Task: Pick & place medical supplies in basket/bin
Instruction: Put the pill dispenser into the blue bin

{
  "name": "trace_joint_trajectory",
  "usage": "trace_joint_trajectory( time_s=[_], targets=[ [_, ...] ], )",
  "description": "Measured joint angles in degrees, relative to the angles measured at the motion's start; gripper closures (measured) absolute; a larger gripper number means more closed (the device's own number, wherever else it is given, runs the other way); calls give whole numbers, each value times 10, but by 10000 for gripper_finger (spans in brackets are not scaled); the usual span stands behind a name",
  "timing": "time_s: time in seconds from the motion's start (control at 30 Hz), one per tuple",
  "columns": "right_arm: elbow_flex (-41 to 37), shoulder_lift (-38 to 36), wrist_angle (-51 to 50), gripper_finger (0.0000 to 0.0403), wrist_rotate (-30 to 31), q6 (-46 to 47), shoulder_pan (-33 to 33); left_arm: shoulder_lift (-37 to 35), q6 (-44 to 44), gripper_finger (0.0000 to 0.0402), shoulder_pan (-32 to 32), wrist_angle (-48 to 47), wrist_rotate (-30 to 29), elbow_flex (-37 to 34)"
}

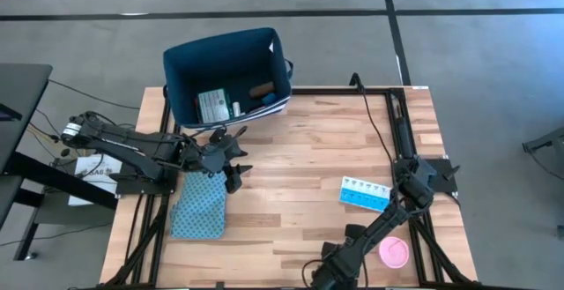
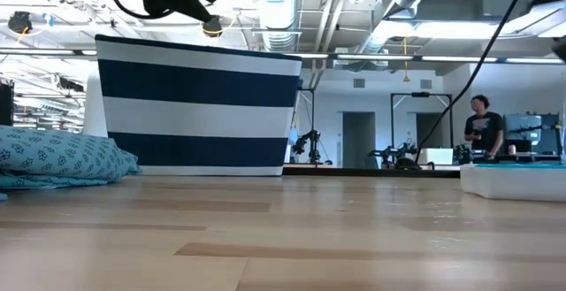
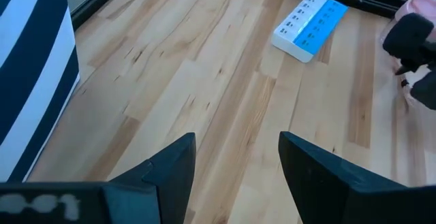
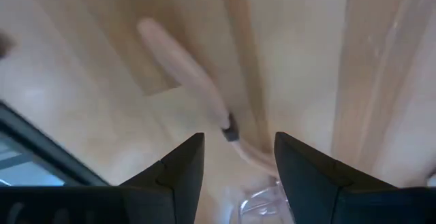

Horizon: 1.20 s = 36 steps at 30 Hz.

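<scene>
On the tabletop [image 1: 300, 167], near the right edge, the pill organiser strip [image 1: 365, 194] is seen lying flat, well apart from the bin [image 1: 176, 70]. It is judged light, rigid and slippery, best pinched across its narrow width. The left gripper [image 3: 237, 159] is held open and empty; the right gripper [image 4: 238, 163] likewise.
</scene>
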Motion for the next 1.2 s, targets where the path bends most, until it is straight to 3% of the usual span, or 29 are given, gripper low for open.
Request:
trace_joint_trajectory(
  time_s=[0.27,0.57,0.7,0.87,0.97,1.2],
  targets=[
    [-30,-3,36,245,-11,-24,-12,0,0,202,0,0,0,0],
    [-23,-4,52,387,-10,-51,-18,0,0,202,0,0,-5,0],
    [3,-2,67,379,-3,-80,-27,0,0,202,0,0,-5,0],
    [70,-2,61,386,97,-107,-47,0,0,202,0,1,-6,0],
    [117,-2,50,395,188,-146,-65,0,0,202,0,1,-6,0],
    [235,-3,-146,391,406,-194,-124,0,0,202,0,0,3,0]
  ],
)
